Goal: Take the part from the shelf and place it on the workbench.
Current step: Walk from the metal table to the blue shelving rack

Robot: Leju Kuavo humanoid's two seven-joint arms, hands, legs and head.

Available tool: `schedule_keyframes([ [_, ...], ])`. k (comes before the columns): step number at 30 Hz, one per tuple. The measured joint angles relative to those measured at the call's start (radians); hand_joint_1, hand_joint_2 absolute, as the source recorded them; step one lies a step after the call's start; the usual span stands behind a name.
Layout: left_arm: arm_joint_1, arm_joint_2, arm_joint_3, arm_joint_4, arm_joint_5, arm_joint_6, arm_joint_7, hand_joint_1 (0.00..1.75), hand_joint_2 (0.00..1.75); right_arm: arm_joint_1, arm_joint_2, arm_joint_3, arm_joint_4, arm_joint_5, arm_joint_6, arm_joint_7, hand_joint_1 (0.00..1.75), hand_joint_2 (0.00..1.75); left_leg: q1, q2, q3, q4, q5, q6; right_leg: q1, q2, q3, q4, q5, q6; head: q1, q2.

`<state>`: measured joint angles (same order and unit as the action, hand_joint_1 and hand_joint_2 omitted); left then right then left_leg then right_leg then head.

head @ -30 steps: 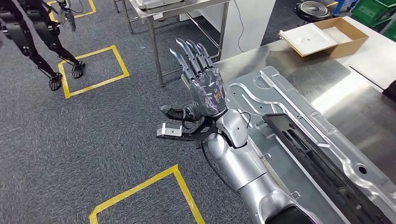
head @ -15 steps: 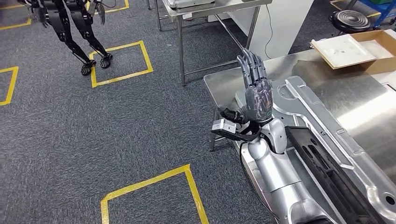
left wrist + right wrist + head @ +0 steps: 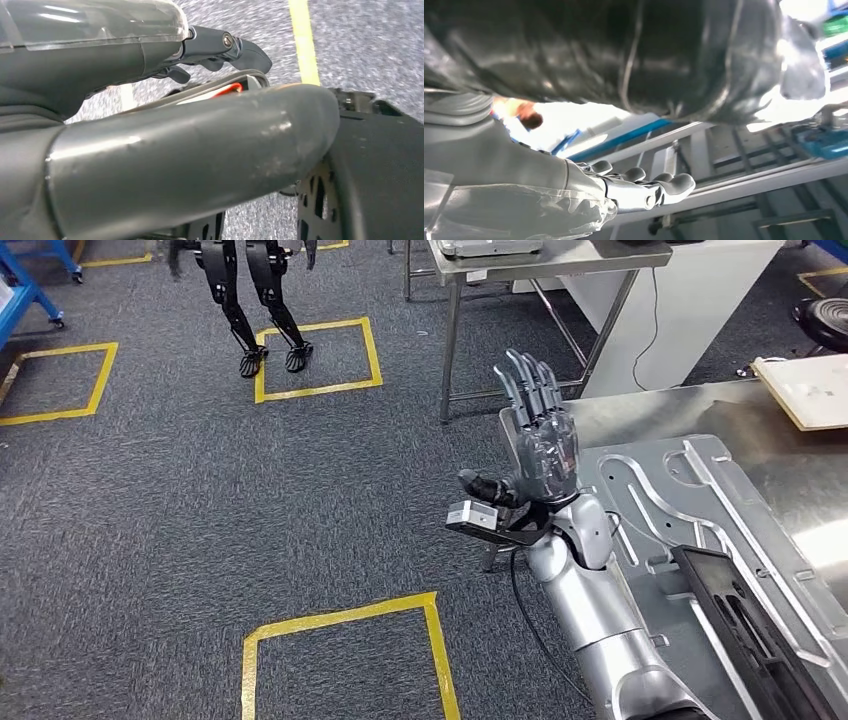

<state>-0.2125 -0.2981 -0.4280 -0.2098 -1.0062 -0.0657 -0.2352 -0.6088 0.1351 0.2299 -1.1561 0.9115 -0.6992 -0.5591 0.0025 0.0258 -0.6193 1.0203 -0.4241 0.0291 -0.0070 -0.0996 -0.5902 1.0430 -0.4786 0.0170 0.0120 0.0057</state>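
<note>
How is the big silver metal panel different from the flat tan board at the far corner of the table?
The panel is shiny silver metal; the board is pale tan, like cardboard. The panel is much bigger, taking up much of the table, while the board sits at the far corner. The panel has raised ribs and cut-outs, and a black part lies on it; the board looks plain and flat. Both lie on the same table.

The pressed metal panel (image 3: 700, 530) lies on the surface (image 3: 640, 410) at right, a slotted bracket (image 3: 750, 630) resting upon its near end. A flat carton (image 3: 810, 390) sits behind, at the surface's far right. The right hand (image 3: 535, 450) stands raised beside the panel's left edge. A steel table (image 3: 540, 260) stands behind; a second robot (image 3: 250, 290) stands far left on the floor.
</note>
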Motion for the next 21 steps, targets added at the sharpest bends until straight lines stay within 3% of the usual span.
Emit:
schedule_keyframes([
  [2, 0.004, 0.0, 0.009, 0.0, 0.015, 0.01, 0.014, 0.0, 0.0, -0.01, 0.041, 0.007, 0.012, 0.043, 0.0, 0.005, 0.0, 0.0, 0.004, -0.017, 0.003, -0.008, 0.006, 0.01, -0.005, 0.047, -0.034, 0.078, -0.05, 0.007, 0.001, 0.0],
  [4, 0.005, 0.0, 0.02, 0.0, 0.028, 0.015, 0.028, 0.0, 0.0, -0.023, 0.081, 0.016, 0.036, 0.085, 0.0, 0.02, 0.0, 0.0, 0.004, -0.038, 0.001, -0.008, 0.008, 0.014, -0.006, 0.085, -0.094, 0.206, -0.107, 0.009, 0.001, 0.0],
  [5, 0.007, 0.0, 0.025, 0.0, 0.031, 0.015, 0.033, 0.0, 0.0, -0.028, 0.099, 0.019, 0.049, 0.102, 0.0, 0.031, 0.0, 0.0, 0.004, -0.051, 0.001, -0.007, 0.009, 0.014, -0.007, 0.089, -0.115, 0.248, -0.115, 0.01, 0.001, 0.0],
  [6, 0.009, 0.0, 0.029, 0.0, 0.034, 0.015, 0.036, 0.0, 0.0, -0.032, 0.118, 0.02, 0.06, 0.119, 0.0, 0.04, 0.0, 0.0, 0.004, -0.065, 0.001, -0.006, 0.008, 0.014, -0.007, 0.092, -0.123, 0.258, -0.105, 0.009, 0.001, 0.0],
  [8, 0.012, 0.0, 0.035, 0.0, 0.034, 0.015, 0.039, 0.0, 0.0, -0.046, 0.149, 0.021, 0.074, 0.138, 0.0, 0.049, 0.0, 0.0, 0.005, -0.094, 0.002, -0.001, 0.007, 0.011, -0.01, 0.105, -0.086, 0.168, -0.035, 0.005, 0.001, 0.0],
  [10, 0.013, 0.0, 0.038, 0.0, 0.034, 0.015, 0.04, 0.0, 0.0, -0.06, 0.169, 0.022, 0.082, 0.144, 0.0, 0.048, 0.0, 0.0, 0.006, -0.12, -0.002, 0.004, 0.006, 0.005, -0.014, 0.154, -0.034, 0.047, 0.016, -0.002, 0.001, 0.0],
  [12, 0.014, 0.0, 0.04, 0.0, 0.034, 0.015, 0.041, 0.0, 0.0, -0.066, 0.18, 0.022, 0.091, 0.144, 0.0, 0.046, 0.0, 0.0, 0.012, -0.141, -0.013, 0.006, 0.009, -0.008, -0.014, 0.187, -0.017, 0.003, 0.018, -0.006, 0.001, 0.0],
  [14, 0.016, 0.001, 0.043, 0.0, 0.034, 0.014, 0.041, 0.0, 0.0, -0.068, 0.193, 0.023, 0.099, 0.144, 0.0, 0.046, 0.0, 0.0, 0.015, -0.155, -0.021, 0.005, 0.013, -0.023, -0.012, 0.172, -0.013, -0.007, 0.02, -0.012, 0.001, 0.0],
  [16, 0.017, 0.003, 0.046, 0.0, 0.033, 0.014, 0.042, 0.0, 0.0, -0.073, 0.208, 0.024, 0.105, 0.145, 0.0, 0.044, 0.0, 0.0, 0.01, -0.121, -0.035, 0.033, -0.006, -0.034, -0.016, 0.148, -0.004, -0.019, 0.025, -0.022, -0.002, 0.0],
  [18, 0.017, 0.003, 0.049, 0.0, 0.033, 0.014, 0.043, 0.0, 0.0, -0.077, 0.215, 0.024, 0.109, 0.147, 0.0, 0.04, 0.0, 0.0, 0.009, -0.064, -0.083, 0.135, -0.058, -0.04, -0.015, 0.118, 0.001, -0.023, 0.025, -0.031, -0.005, 0.0],
  [20, 0.017, 0.003, 0.051, 0.0, 0.033, 0.014, 0.045, 0.0, 0.0, -0.077, 0.215, 0.024, 0.115, 0.151, 0.0, 0.037, 0.0, 0.0, 0.012, -0.042, -0.14, 0.249, -0.098, -0.045, -0.012, 0.088, 0.001, -0.02, 0.022, -0.034, -0.005, 0.0],
  [21, 0.018, 0.004, 0.053, 0.0, 0.033, 0.014, 0.046, 0.0, 0.0, -0.077, 0.215, 0.024, 0.118, 0.153, 0.0, 0.036, 0.0, 0.0, 0.014, -0.038, -0.15, 0.268, -0.095, -0.048, -0.012, 0.073, 0.001, -0.019, 0.02, -0.035, -0.005, 0.0],
])
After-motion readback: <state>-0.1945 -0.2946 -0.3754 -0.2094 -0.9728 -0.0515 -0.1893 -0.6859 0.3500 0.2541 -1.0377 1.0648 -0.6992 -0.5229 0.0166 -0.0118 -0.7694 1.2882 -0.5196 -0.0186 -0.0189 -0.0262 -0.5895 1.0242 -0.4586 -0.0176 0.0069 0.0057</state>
